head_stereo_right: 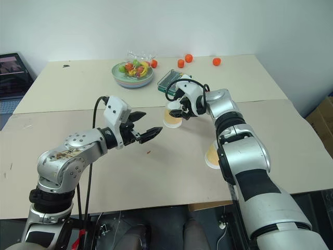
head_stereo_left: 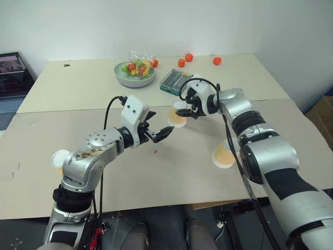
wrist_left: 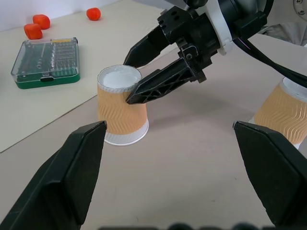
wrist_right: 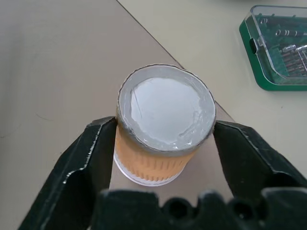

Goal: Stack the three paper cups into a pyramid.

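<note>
On the left edge of the counter [head_stereo_left: 171,172] a paper cup [head_stereo_left: 59,159] sits half hidden behind the left arm. The left pincer [head_stereo_left: 156,131] hovers above the counter with its black fingers spread wide and nothing between them. Just to its right stands an upside-down cup [wrist_left: 122,106], wide rim on the counter, gripped on both sides near its white base by the right pincer [wrist_right: 165,132]. Behind it lies a green case with a clear lid [head_stereo_left: 175,80]. Further right, a third upside-down cup [head_stereo_left: 223,155] stands beside the right forearm.
</note>
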Robot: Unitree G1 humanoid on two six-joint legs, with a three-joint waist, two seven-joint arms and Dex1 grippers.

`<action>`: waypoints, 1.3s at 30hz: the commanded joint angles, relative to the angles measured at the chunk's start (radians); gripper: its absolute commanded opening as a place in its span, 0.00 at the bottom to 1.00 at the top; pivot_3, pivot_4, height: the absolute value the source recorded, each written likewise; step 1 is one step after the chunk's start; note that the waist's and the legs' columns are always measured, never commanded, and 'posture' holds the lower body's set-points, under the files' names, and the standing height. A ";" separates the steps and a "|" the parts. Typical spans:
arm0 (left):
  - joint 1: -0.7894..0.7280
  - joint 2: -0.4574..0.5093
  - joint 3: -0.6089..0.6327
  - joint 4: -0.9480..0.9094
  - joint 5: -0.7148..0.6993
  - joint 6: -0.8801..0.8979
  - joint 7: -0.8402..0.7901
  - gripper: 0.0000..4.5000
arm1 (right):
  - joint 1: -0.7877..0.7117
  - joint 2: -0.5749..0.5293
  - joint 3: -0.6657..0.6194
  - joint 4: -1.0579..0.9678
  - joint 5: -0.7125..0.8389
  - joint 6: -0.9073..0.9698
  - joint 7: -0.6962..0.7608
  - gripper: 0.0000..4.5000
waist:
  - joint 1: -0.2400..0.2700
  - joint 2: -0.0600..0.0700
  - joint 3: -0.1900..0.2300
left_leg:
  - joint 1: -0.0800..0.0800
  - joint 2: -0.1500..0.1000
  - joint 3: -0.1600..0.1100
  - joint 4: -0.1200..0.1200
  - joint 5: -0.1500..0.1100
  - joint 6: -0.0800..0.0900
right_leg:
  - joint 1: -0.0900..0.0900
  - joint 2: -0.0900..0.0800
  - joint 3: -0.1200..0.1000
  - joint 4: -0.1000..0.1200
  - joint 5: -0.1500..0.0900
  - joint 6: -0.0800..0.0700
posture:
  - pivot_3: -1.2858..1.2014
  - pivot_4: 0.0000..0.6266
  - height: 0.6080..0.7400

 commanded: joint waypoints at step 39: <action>-0.164 0.582 0.249 0.131 -0.193 0.019 -0.486 1.00 | 0.464 -0.148 0.062 -1.308 0.239 0.701 0.210 0.56 | -0.002 0.001 0.001 | -0.001 0.001 0.000 0.001 0.000 0.000 | -0.005 0.001 -0.001 0.003 0.000 0.000 | 0.52 0.24 1.00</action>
